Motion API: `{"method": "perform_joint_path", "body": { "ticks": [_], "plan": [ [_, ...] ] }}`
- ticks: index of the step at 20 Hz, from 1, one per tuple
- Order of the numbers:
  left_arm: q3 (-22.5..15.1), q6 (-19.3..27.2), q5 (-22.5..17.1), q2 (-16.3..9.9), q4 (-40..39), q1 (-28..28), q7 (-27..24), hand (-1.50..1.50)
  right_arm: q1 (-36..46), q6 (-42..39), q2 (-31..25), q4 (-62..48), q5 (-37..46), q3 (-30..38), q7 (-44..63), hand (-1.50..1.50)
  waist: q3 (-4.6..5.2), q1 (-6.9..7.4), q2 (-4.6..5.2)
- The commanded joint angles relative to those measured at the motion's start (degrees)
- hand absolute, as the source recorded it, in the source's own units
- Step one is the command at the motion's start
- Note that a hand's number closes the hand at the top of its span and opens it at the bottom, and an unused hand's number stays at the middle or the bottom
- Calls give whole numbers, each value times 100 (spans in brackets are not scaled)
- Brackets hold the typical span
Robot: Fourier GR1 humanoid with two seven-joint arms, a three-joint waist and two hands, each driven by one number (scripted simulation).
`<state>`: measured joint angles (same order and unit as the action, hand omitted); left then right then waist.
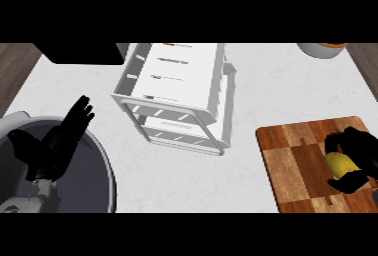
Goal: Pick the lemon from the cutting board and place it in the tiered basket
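A yellow lemon (339, 162) lies on the wooden cutting board (295, 165) at the right. My right hand (356, 155) is curled round it, fingers and thumb on either side, hiding part of the fruit. The white tiered basket (181, 90) stands in the middle of the counter, well to the left of the board. At the lower left my left hand (59, 140) rests open with fingers straight, pointing up, over a grey round bowl.
A large grey round bowl (103, 170) fills the lower left. A black box (81, 52) sits at the back left beside the basket. A pale cup with an orange rim (322, 49) stands at the back right. White counter (295, 90) lies between basket and board.
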<state>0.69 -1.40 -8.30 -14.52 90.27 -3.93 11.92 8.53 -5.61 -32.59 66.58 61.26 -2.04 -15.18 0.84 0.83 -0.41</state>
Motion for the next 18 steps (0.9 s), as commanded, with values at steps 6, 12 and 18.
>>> {"method": "perform_joint_path", "body": {
  "ticks": [6, 12, 18],
  "plan": [
    [255, -230, -88, -216, -6, 134, -91, 0, 656, 1083, 404, -40, -686, 975, -82, 150, -85, -76, 26],
    [228, -1, 0, 16, -275, 37, -123, 0, 880, 489, 868, 1171, -2482, 1615, -652, 150, -77, -271, -18],
    [248, -157, -54, -10, -200, -4, -89, 0, 1062, -769, 901, 2782, -3145, 1497, 643, 150, -76, -144, 17]
  ]
}}
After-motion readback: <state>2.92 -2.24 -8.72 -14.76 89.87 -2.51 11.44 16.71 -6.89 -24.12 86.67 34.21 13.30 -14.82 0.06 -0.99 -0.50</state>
